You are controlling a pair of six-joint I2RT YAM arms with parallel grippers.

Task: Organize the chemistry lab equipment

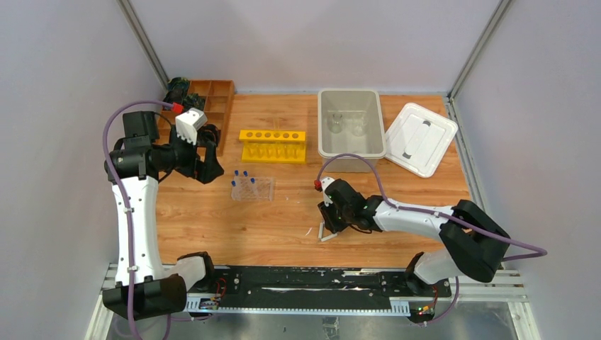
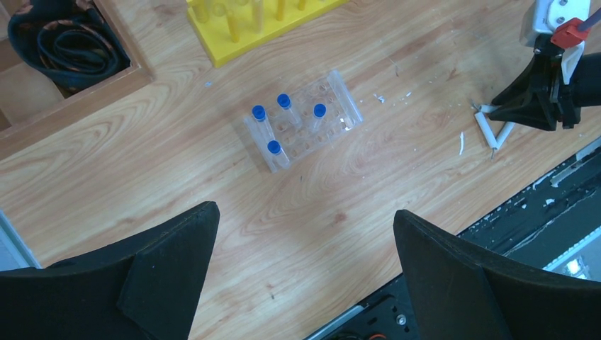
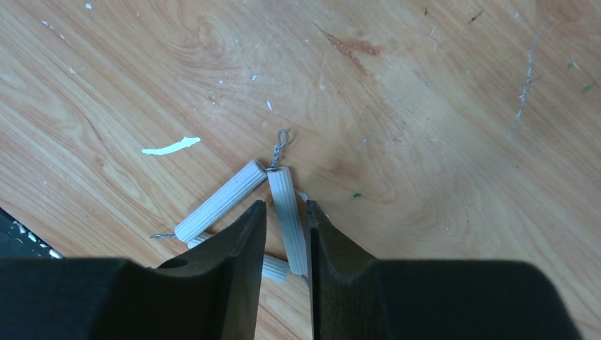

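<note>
The right gripper's (image 3: 285, 209) fingers (image 3: 237, 255) hide part of the small white triangle's (image 3: 285, 195) lower side from you, and you cannot tell whether they press it. The clear glassware (image 1: 336, 125) in the grey bin (image 1: 351, 163) is too small to identify. The left wrist view's top edge cuts off the yellow rack (image 2: 241, 39).

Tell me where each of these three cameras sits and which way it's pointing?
Top: fixed above and behind the arms, looking down on the table; both arms show.
Left wrist: raised, looking down at the clear tube rack; left gripper's spread fingers show.
Right wrist: close over the small white triangle; right gripper straddles one side.
Shared: both wrist views show the triangle.
</note>
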